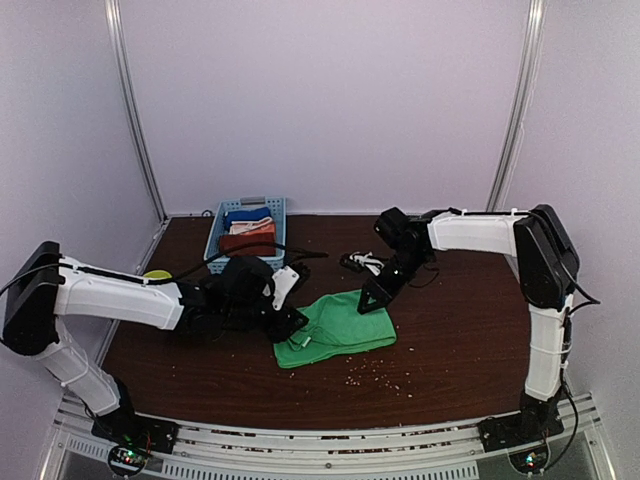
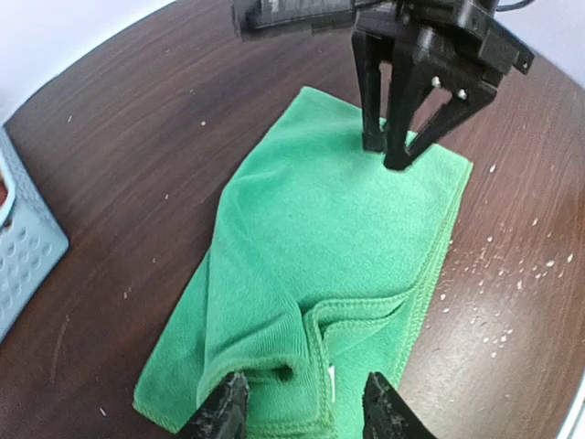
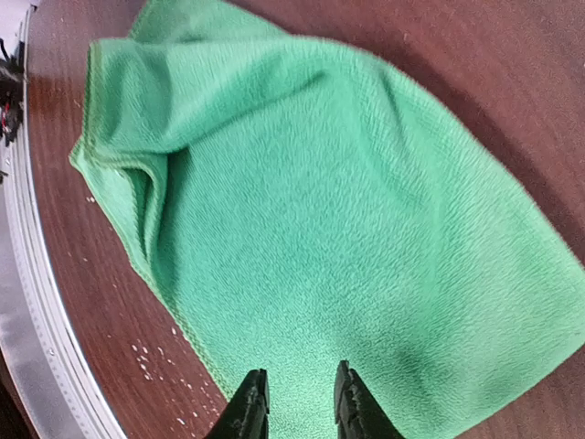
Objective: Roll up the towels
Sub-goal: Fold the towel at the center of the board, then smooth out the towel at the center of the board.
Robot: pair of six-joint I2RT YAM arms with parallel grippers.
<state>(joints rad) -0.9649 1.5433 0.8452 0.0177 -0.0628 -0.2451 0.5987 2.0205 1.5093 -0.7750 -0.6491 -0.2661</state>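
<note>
The green towel (image 1: 340, 325) lies flat on the dark table, folded in layers, with a small curled fold at its near left end (image 2: 292, 366). My left gripper (image 2: 304, 416) is open, its fingers straddling that curled end; in the top view it (image 1: 293, 322) sits at the towel's left edge. My right gripper (image 3: 300, 407) stands narrowly open with its tips down on the towel's far end, as the left wrist view (image 2: 386, 151) also shows. The rust towel (image 1: 247, 243) lies in the blue basket (image 1: 215, 235).
The basket at the back left also holds a blue cloth (image 1: 247, 215) and a striped cloth. The white camera mount on my right gripper shows behind the towel. A yellow-green object (image 1: 155, 272) sits at the far left. Crumbs (image 1: 375, 375) dot the table in front.
</note>
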